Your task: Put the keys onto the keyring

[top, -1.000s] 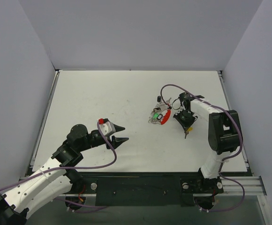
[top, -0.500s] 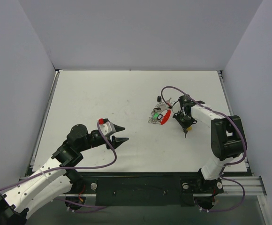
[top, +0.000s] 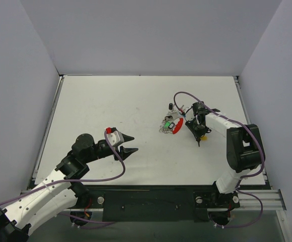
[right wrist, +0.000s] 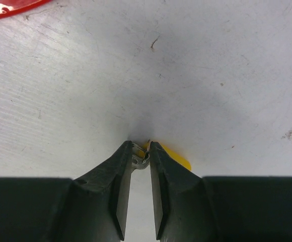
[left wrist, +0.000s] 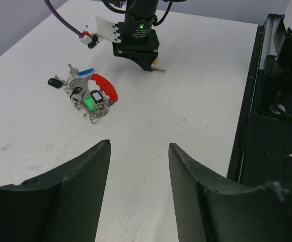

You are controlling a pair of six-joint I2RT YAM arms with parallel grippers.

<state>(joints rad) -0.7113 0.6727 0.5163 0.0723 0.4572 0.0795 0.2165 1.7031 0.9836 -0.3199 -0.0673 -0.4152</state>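
Pale grey walls [top: 146, 35] close in a white surface [top: 105, 101] on three sides, and two arms reach over it from the near edge.

There is one keyring [left wrist: 105, 86]. It is a thin loop with a broad red arc on one side and silvery metal on the rest, and it lies flat on the right half of the surface, towards the far side. Keys are heaped inside it and against it. One has a green cap [left wrist: 89, 103], one a blue cap [left wrist: 87, 71], and one dark cap [left wrist: 96, 96] has a pale rim. One black-capped key [left wrist: 55, 82] lies just outside the heap. The plain silvery pieces are too tangled to count.

One more key, the yellow key [right wrist: 175, 157], lies apart from the ring, just beside it on the right. The right pincer [right wrist: 142, 149] points straight down at this key. Its two fingers stand a little apart, with the key's silvery end in the narrow gap at their tips and the yellow cap poking out behind the right finger. I cannot tell whether the fingers press on the metal or only flank it.

The left pincer [top: 134, 144] hangs over the near left part of the surface, well away from the ring. Its two dark fingers are spread apart with nothing between them.
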